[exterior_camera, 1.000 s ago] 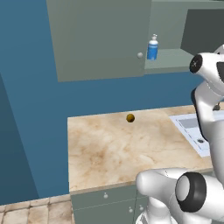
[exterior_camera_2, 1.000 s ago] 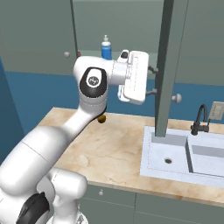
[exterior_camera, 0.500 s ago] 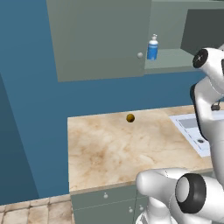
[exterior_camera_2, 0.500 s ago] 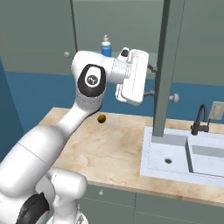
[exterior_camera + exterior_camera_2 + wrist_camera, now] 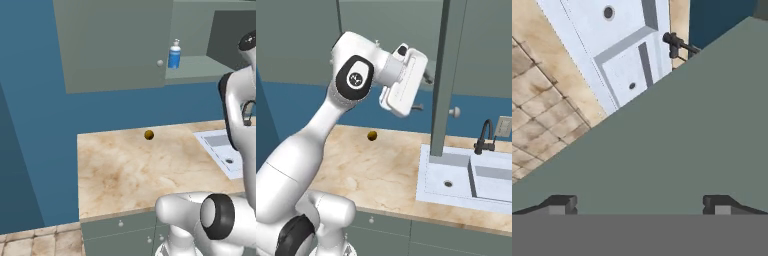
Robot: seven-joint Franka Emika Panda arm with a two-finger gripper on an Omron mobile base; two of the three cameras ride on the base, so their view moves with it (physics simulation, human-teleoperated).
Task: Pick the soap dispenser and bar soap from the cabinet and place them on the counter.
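The soap dispenser (image 5: 174, 54) stands upright on the inner shelf of the cabinet (image 5: 115, 45), at the shelf's left end, just right of the closed left door and its round knob (image 5: 160, 63). The bar soap cannot be made out. Below, the counter (image 5: 130, 170) carries a small dark-yellow ball (image 5: 148, 134) near its far edge, well apart from the dispenser. The sink (image 5: 466, 177) sits at the counter's right, with a dark faucet (image 5: 485, 135) at its far side.

An open cabinet door (image 5: 443, 80) stands edge-on above the sink's left rim. The arm (image 5: 356, 80) is raised at cabinet height, its hand just left of that door. In the hand view, the gripper (image 5: 639, 202) faces a flat grey-green door surface (image 5: 677, 145); its fingertips (image 5: 562, 202) stand wide apart with nothing between them.
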